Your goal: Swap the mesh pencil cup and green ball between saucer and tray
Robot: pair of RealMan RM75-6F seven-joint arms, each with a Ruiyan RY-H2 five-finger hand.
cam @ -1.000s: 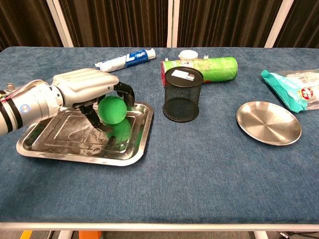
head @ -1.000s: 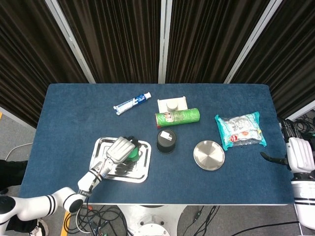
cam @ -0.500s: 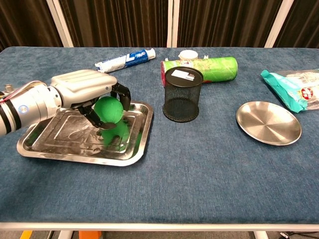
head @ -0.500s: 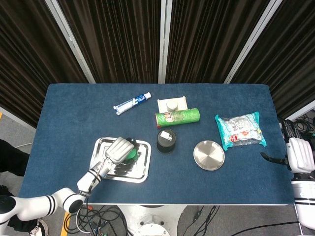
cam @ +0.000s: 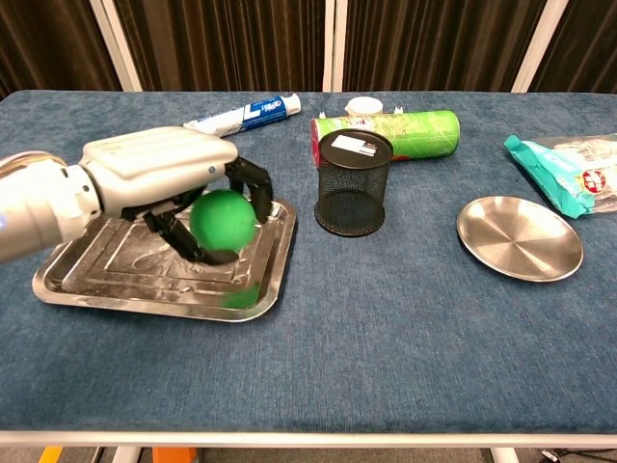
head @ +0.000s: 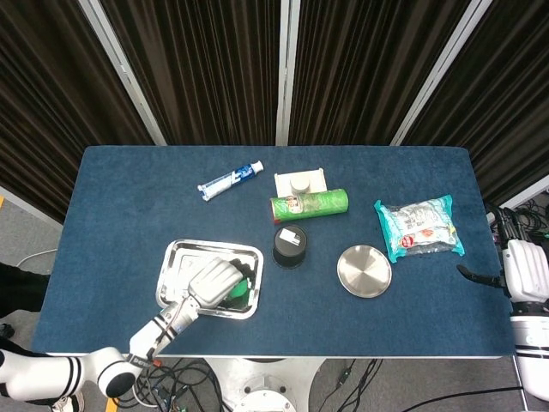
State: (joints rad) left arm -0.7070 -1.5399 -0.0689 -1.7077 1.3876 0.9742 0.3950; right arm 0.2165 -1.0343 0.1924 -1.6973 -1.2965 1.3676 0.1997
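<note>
My left hand [cam: 159, 178] grips the green ball [cam: 224, 218] and holds it lifted above the right end of the steel tray [cam: 96, 275]. From the head view the left hand [head: 212, 279] covers most of the ball [head: 235, 290] over the tray [head: 178, 257]. The black mesh pencil cup [cam: 353, 183] stands upside down on the cloth between tray and saucer; it also shows in the head view [head: 290, 245]. The round steel saucer [cam: 520, 237] lies bare to its right, the same saucer [head: 364, 271] from above. My right hand [head: 524, 273] hangs off the table's right edge, fingers apart, holding nothing.
A green chip can [cam: 388, 133] lies on its side just behind the cup, with a white lidded box [head: 300, 182] beyond it. A toothpaste tube [cam: 242, 115] lies at the back left. A teal snack bag [cam: 569, 172] sits right of the saucer.
My left hand has risen with the green ball, lifting it off the tray floor and drawing toward the tray's near right corner. The right hand has stayed put.
</note>
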